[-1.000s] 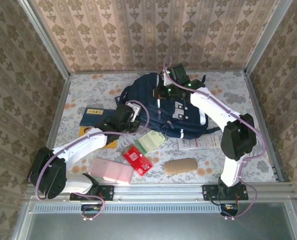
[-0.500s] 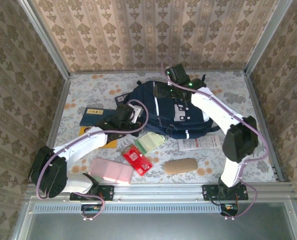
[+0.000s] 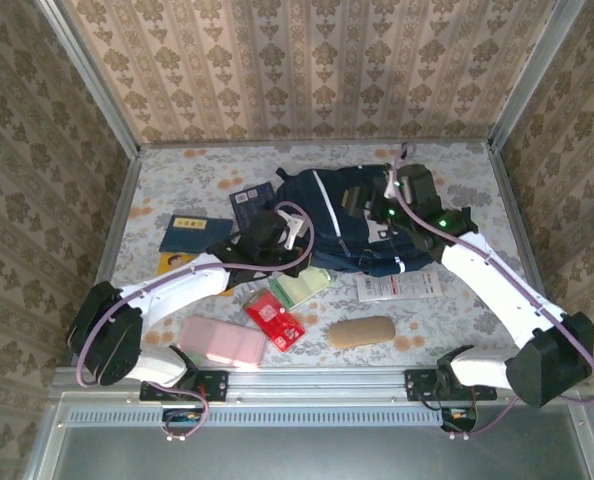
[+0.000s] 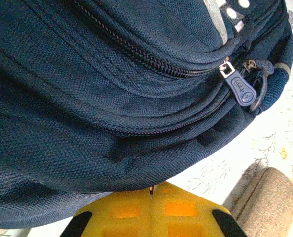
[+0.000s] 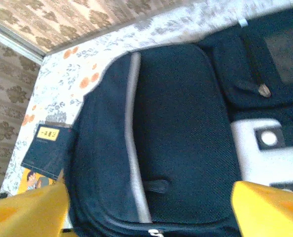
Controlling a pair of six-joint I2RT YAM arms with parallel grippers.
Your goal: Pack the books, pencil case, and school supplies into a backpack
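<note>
Patterned wallpaper closes the space on three sides: the back wall [image 3: 307,60], the left wall [image 3: 27,150] and the right wall [image 3: 577,150] all carry beige and brown damask in upright stripes. Grey metal posts [image 3: 87,75] run up both back corners. The bench [image 3: 197,170] is spread with a pale cloth [image 5: 87,74] printed with orange and grey blooms. A ribbed aluminium rail [image 3: 317,378] crosses its near edge, and below that lies a flat dark grey panel [image 3: 317,450]. The light is soft and even, with faint shadows.
</note>
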